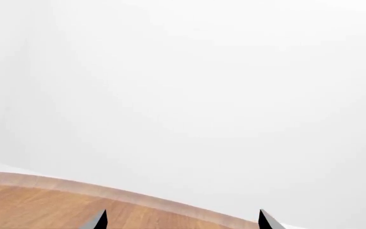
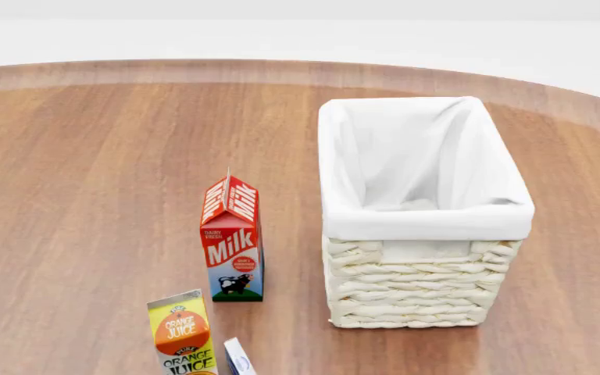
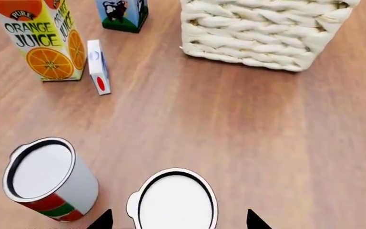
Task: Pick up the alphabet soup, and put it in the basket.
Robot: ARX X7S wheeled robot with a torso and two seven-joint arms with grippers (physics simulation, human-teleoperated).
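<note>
Simulated blank room — wooden table [image 2: 91, 172], groceries.

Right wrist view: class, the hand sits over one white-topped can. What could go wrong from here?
1. Its label is hidden, so the can between the open right hand fingertips may not be the alphabet soup.
2. The red and green can stands close beside it; a fingertip might knock it.
3. The small box lies towards the basket.

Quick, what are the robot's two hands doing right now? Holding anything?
Left hand: open, holding nothing, out over the table edge.
Right hand: open, fingertips either side of a white-topped can, not gripping it.
</note>
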